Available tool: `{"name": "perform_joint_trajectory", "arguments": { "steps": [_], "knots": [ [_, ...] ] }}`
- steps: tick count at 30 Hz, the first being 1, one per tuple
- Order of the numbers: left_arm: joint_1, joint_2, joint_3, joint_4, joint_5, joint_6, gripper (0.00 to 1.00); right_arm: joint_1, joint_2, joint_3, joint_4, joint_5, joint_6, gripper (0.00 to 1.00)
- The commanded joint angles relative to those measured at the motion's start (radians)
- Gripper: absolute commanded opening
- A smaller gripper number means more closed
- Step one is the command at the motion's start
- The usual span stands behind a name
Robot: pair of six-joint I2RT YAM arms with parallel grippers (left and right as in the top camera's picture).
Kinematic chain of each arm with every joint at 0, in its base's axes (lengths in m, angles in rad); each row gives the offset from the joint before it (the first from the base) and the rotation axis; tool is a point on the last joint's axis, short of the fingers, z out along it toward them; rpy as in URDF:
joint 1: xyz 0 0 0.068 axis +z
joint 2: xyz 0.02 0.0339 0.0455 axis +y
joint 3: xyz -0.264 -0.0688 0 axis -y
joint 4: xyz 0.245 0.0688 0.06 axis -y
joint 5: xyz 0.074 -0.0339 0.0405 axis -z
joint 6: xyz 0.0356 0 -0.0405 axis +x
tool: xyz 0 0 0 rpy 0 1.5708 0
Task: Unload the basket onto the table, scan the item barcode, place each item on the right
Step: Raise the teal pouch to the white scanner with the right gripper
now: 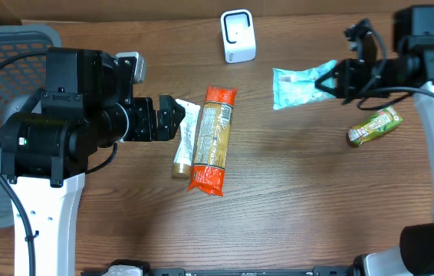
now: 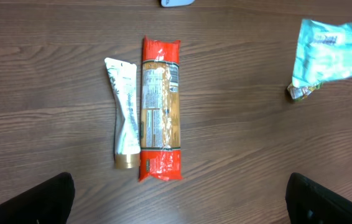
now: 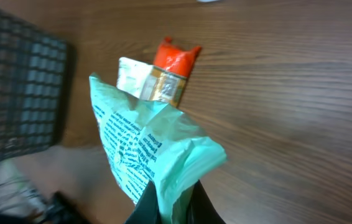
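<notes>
A mint-green packet with dark print hangs above the table at the back right, and my right gripper is shut on its edge. In the right wrist view the packet rises from between the pinching fingers of that gripper. A white scanner stands at the back centre, left of the packet. My left gripper is open beside a white tube and an orange pasta pack. In the left wrist view its dark fingertips stand wide apart over bare wood, below the tube and the pack.
A green snack bag lies on the table under the right arm. A dark mesh basket stands at the far left edge. The tabletop is brown wood.
</notes>
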Motion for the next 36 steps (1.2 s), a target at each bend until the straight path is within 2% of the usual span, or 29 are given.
{"name": "perform_joint_trajectory", "arguments": {
  "steps": [1, 5, 11, 12, 17, 22, 27, 30, 36],
  "knots": [
    [-0.008, 0.003, 0.003, 0.001, 0.008, 0.022, 1.0, 0.117, 0.003, 0.186, 0.064, 0.274, 0.148, 0.03],
    [-0.008, 0.003, 0.003, 0.001, 0.008, 0.022, 1.0, 0.2, 0.057, 0.344, 0.126, 0.487, 0.174, 0.03],
    [-0.008, 0.003, 0.003, 0.001, 0.008, 0.022, 1.0, 0.319, 0.161, 0.358, 0.338, 0.9, 0.095, 0.04],
    [-0.008, 0.003, 0.003, 0.001, 0.008, 0.022, 1.0, 0.334, 0.185, 0.358, 0.377, 0.935, 0.051, 0.04],
    [-0.008, 0.003, 0.003, 0.001, 0.008, 0.022, 1.0, 0.386, 0.333, 0.358, 0.591, 1.018, -0.353, 0.04],
    [-0.008, 0.003, 0.003, 0.001, 0.008, 0.022, 1.0, 0.415, 0.467, 0.358, 0.772, 1.139, -0.554, 0.04],
    [-0.008, 0.003, 0.003, 0.001, 0.008, 0.022, 1.0, 0.444, 0.61, 0.358, 0.996, 1.257, -0.821, 0.04],
    [-0.008, 0.003, 0.003, 0.001, 0.008, 0.022, 1.0, 0.462, 0.693, 0.358, 1.134, 1.276, -0.942, 0.04],
    [-0.008, 0.003, 0.003, 0.0, 0.008, 0.022, 1.0, 0.479, 0.757, 0.358, 1.212, 1.268, -0.99, 0.04]
  ]
}}
